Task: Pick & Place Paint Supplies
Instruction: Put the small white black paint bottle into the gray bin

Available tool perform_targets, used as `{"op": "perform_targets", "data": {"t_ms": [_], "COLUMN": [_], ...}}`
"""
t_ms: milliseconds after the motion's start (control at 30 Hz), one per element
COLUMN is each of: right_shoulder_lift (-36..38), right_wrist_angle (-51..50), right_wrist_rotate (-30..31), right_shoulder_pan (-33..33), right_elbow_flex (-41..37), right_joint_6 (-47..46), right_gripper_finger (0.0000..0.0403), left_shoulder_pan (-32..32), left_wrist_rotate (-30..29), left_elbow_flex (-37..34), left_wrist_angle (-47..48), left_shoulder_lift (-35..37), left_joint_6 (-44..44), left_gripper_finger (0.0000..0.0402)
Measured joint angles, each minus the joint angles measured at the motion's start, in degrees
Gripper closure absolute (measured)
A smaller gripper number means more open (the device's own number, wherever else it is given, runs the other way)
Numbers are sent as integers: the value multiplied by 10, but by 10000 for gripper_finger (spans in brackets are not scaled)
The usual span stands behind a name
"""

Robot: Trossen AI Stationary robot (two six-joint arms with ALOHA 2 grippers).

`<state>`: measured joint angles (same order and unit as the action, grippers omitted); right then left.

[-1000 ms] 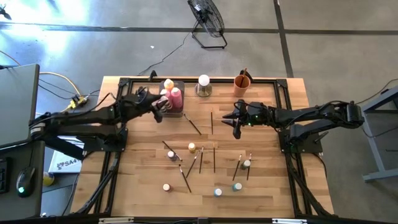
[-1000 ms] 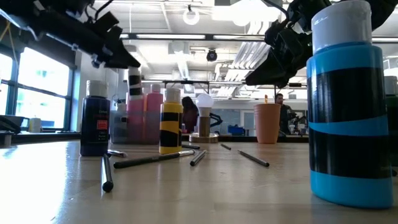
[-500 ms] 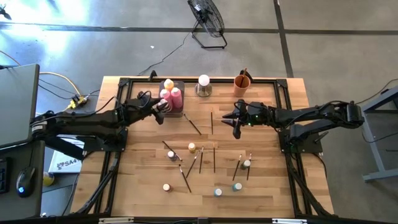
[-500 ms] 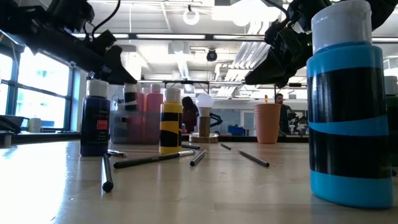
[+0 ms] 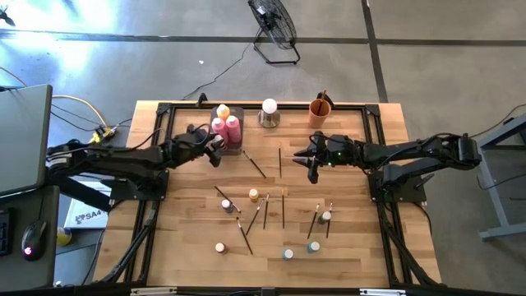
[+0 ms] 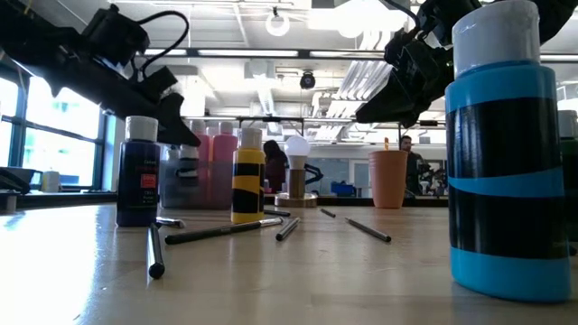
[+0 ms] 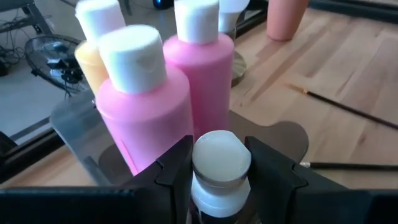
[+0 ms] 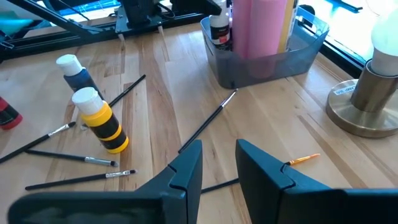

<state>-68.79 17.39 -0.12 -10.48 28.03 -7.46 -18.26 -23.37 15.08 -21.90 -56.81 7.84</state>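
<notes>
Left gripper (image 7: 217,168) clamped on a small white-capped bottle (image 7: 219,163), at the grey tray (image 5: 233,148) beside two pink bottles (image 7: 202,74), right gripper (image 8: 219,163) parted and empty over the surface (image 5: 362,238), brushes (image 5: 255,164) and small bottles (image 5: 253,195) scattered mid-surface

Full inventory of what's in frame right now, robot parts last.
Table: one, light wood, under both arms.
Tray: one, grey, back left of the table.
Big bottles: two pink, one yellow, standing in the tray.
Small bottles: six, mixed colours, loose on the table's front half.
Brushes: about nine, dark handles, scattered mid-table.
Cup: one, orange, back right.
Ball on metal base: one, white, back middle.
Fan: one, black, on the floor.
Left pincer: at the tray, gripping another small white-capped bottle.
Right pincer: open, empty, over mid-table.
</notes>
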Motion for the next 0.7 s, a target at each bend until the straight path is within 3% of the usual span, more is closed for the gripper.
{"op": "perform_targets", "data": {"t_ms": [333, 700], "right_shoulder_lift": [0, 0], "right_wrist_angle": [0, 0], "right_wrist_rotate": [0, 0], "right_shoulder_pan": [0, 0], "right_elbow_flex": [0, 0], "right_joint_6": [0, 0], "right_gripper_finger": [312, 312], "left_shoulder_pan": [0, 0], "left_wrist_rotate": [-2, 3], "left_elbow_flex": [1, 2], "left_wrist_angle": [-62, -64], "left_shoulder_lift": [-67, -78], "left_joint_6": [0, 1], "left_gripper_finger": [272, 272]}}
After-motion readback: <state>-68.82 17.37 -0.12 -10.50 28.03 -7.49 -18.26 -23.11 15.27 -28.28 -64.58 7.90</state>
